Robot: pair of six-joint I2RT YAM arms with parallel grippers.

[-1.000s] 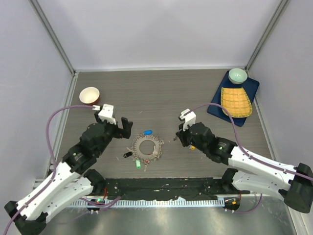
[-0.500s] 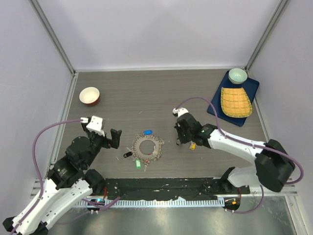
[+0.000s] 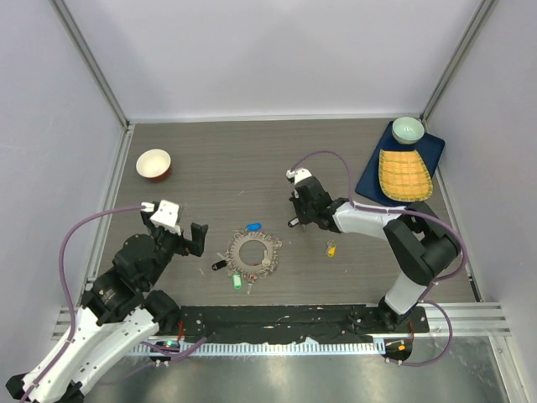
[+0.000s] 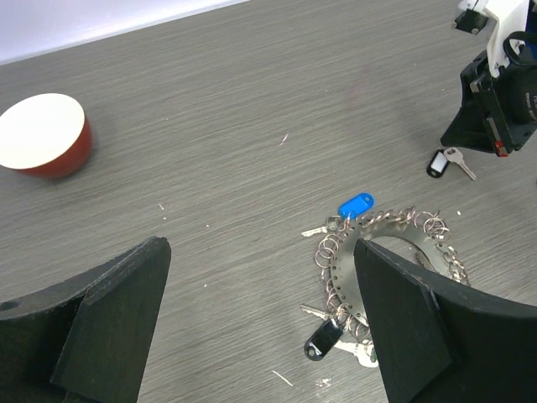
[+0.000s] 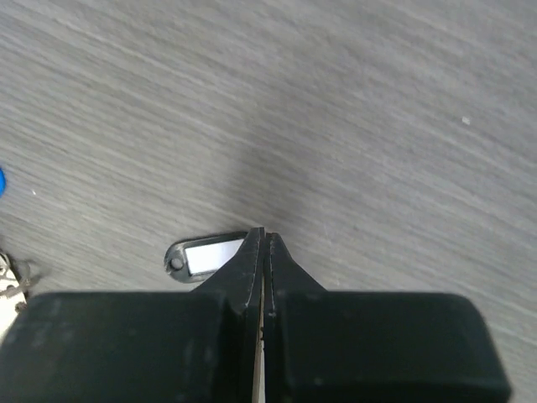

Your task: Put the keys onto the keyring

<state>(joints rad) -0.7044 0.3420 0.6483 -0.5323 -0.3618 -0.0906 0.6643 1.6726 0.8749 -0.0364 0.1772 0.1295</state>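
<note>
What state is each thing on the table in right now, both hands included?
Left hand, open, holding nothing.
Right hand, shut, tips at the black-tagged key, which lies loose.
Keyring, flat, fringed with keys.
Yellow-tagged key, lying loose, off the ring.
Red bowl, upright, empty.
Green bowl, upright, empty.

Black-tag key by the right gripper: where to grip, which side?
Probably the black tag, not the thin silver blade: the key lies flat and the tag is its bulkiest part. Come straight down, jaws across the tag's short width. The right gripper is shut beside it; open first.
</note>
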